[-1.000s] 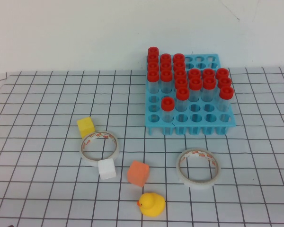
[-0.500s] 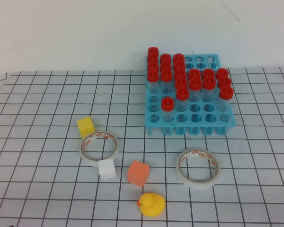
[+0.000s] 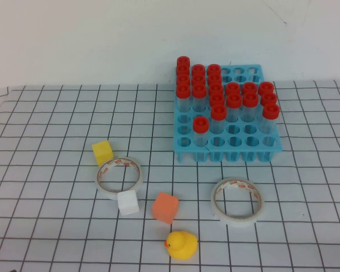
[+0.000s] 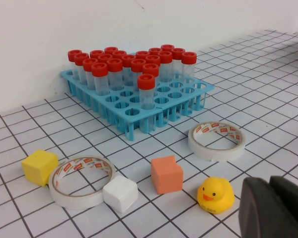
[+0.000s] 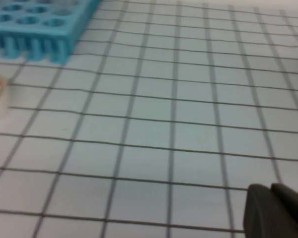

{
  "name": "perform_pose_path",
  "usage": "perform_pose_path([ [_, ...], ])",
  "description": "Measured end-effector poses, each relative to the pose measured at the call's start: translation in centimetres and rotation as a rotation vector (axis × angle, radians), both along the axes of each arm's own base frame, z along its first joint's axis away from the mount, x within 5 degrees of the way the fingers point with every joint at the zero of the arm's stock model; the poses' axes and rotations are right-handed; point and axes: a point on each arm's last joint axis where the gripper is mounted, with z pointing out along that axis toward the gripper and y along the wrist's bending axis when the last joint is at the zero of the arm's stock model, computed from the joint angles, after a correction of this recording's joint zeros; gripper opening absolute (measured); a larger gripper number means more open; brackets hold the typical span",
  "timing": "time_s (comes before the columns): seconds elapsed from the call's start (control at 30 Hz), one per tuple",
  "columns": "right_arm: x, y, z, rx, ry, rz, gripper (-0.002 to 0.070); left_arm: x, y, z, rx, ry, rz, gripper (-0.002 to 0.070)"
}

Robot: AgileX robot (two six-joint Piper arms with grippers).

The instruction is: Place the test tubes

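Rack: blue plastic grid [image 3: 226, 152] of round wells, on short legs.
Test tubes: clear cylinders with red caps [image 3: 233, 95], upright in the rack.
Clutter: tape rings [image 3: 119, 175], a rubber duck [image 3: 181, 245], in front of the rack.
Left gripper: [image 4: 271, 206] dark, pressed together, empty, near the duck; seen only by its wrist camera.
Right gripper: [image 5: 272, 210] pressed together, empty, well apart from the rack; absent from the high view.
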Motion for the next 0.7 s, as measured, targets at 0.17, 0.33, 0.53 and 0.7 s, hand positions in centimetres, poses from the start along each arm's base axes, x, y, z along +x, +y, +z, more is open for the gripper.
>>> perform_pose_path([
  [0.17, 0.0, -0.5, -0.1, 0.002, 0.002, -0.105, -0.0001, 0.0, 0.0, 0.0, 0.000, 0.000, 0.000, -0.0001],
  [0.33, 0.3, -0.3, -1.1, 0.030, -0.023, -0.103, -0.0001, 0.0, 0.0, 0.0, 0.000, 0.000, 0.000, -0.0001],
  [0.53, 0.3, -0.1, -1.1, 0.013, -0.022, -0.066, -0.0001, 0.0, 0.0, 0.0, 0.000, 0.000, 0.000, -0.0001],
  [0.7, 0.3, 0.1, -1.1, -0.010, -0.022, -0.042, -0.0001, 0.0, 0.0, 0.0, 0.000, 0.000, 0.000, -0.0001],
])
